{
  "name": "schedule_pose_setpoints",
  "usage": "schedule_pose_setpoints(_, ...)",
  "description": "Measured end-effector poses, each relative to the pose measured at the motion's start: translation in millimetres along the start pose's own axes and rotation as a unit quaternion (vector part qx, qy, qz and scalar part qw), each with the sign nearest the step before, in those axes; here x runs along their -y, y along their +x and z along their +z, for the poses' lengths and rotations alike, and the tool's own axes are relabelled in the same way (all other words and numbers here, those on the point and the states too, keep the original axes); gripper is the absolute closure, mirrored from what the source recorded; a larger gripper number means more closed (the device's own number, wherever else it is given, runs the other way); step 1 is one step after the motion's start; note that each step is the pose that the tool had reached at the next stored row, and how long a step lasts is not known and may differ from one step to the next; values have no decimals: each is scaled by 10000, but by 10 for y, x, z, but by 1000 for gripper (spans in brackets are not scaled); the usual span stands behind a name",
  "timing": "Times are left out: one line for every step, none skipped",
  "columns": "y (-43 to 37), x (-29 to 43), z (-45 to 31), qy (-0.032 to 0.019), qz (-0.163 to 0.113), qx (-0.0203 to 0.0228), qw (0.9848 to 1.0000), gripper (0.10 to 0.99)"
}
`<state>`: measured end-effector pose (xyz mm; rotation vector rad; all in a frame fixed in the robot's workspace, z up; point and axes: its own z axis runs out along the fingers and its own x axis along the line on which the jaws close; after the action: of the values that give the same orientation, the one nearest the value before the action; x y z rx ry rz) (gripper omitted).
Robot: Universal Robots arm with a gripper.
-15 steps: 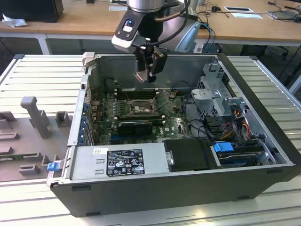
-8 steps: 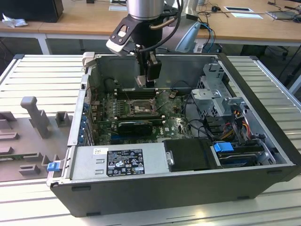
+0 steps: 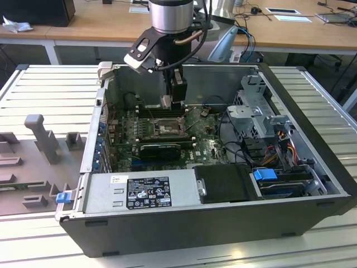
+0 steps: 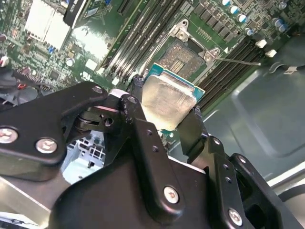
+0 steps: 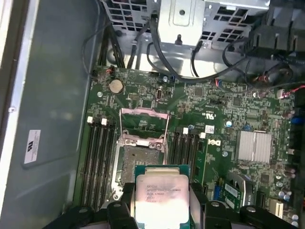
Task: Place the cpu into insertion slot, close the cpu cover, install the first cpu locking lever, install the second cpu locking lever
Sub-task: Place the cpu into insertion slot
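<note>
I have the gripper (image 4: 166,106) clamped on the cpu (image 4: 164,93). The fingers (image 4: 136,93) pinch two opposite edges, and the chip is flat with its silvery lid toward the wrist. The hand hangs inside the case (image 3: 223,223), over the board (image 5: 228,109) and clear of it. The slot (image 5: 138,164) is below the hand, partly tucked under the chip in the first wrist view. It looks empty, with the centre bare. The cover (image 5: 144,112) is flipped up and open, on the slot's side away from the hand. A thin lever (image 4: 238,61) pokes out loose beyond the slot. My read is that this is step one, with nothing seated yet. The cpu is not in, the cover is not closed, and neither lever is installed.
</note>
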<state>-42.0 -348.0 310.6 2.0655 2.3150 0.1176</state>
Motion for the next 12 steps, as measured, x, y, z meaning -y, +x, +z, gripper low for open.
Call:
schedule_pose_setpoints(4,11,24,-1,25,2,10000,545)
schedule_pose_setpoints(6,18,42,-1,50,4,10000,545)
schedule_pose_setpoints(7,20,68,-3,110,10,9999,545)
schedule_pose_setpoints(7,23,99,-5,220,18,9998,545)
schedule_pose_setpoints(7,24,117,-7,289,24,9996,545)
schedule_pose_setpoints(6,26,142,-8,377,31,9993,545)
schedule_pose_setpoints(6,28,172,-10,421,34,9991,545)
schedule_pose_setpoints(5,30,190,-10,425,34,9991,545)
schedule_pose_setpoints(5,32,209,-8,425,35,9991,545)
schedule_pose_setpoints(4,34,231,-4,426,35,9991,545)
schedule_pose_setpoints(4,36,254,-2,427,35,9991,545)
schedule_pose_setpoints(4,38,275,-1,424,34,9991,545)
